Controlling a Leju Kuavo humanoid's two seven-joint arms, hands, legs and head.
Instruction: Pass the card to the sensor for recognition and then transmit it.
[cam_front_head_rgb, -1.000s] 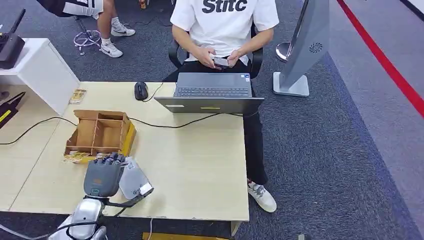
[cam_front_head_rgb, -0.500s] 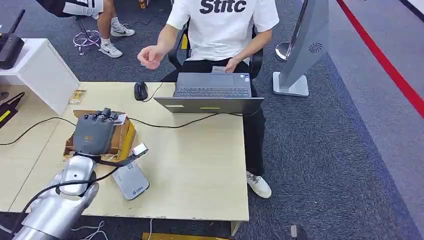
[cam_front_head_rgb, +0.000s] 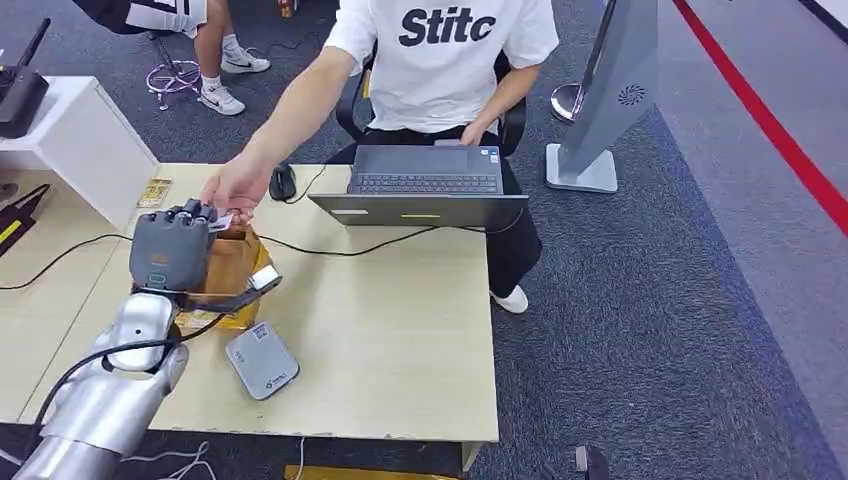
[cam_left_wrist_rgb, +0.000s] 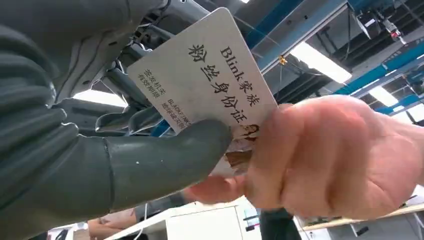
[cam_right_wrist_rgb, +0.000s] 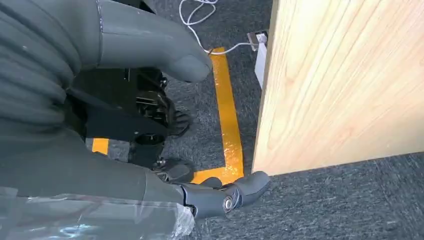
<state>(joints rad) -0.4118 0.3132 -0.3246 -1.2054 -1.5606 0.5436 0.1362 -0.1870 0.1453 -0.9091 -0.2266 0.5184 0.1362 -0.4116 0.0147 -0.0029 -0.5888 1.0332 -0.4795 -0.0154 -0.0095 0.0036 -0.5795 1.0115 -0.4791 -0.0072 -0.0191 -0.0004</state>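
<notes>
Card: the white card (cam_left_wrist_rgb: 210, 80) with black printed characters is up off the tabletop, above the wooden box near the left part of the table; in the head view it is a small white sliver (cam_front_head_rgb: 222, 222) between the robot's fingertips and the person's hand.
Left hand: the left hand (cam_front_head_rgb: 170, 250) is raised over the box and pinches the card between its thick grey thumb (cam_left_wrist_rgb: 165, 160) and its darker fingers.
Person's hand: a person's hand (cam_front_head_rgb: 235, 190) reaches across the far edge of the tabletop and grips the opposite end of the card (cam_left_wrist_rgb: 330, 160), so both hold it at once.
Sensor: the grey flat sensor (cam_front_head_rgb: 262, 360) lies on the tabletop near the front edge, apart from the card.
Box: the wooden compartment box (cam_front_head_rgb: 235, 262) sits under the left hand.
Right hand: the right hand (cam_right_wrist_rgb: 150, 100) hangs below the table's edge, fingers loosely apart, holding nothing.
Laptop: an open laptop (cam_front_head_rgb: 425, 185) stands at the far edge.
</notes>
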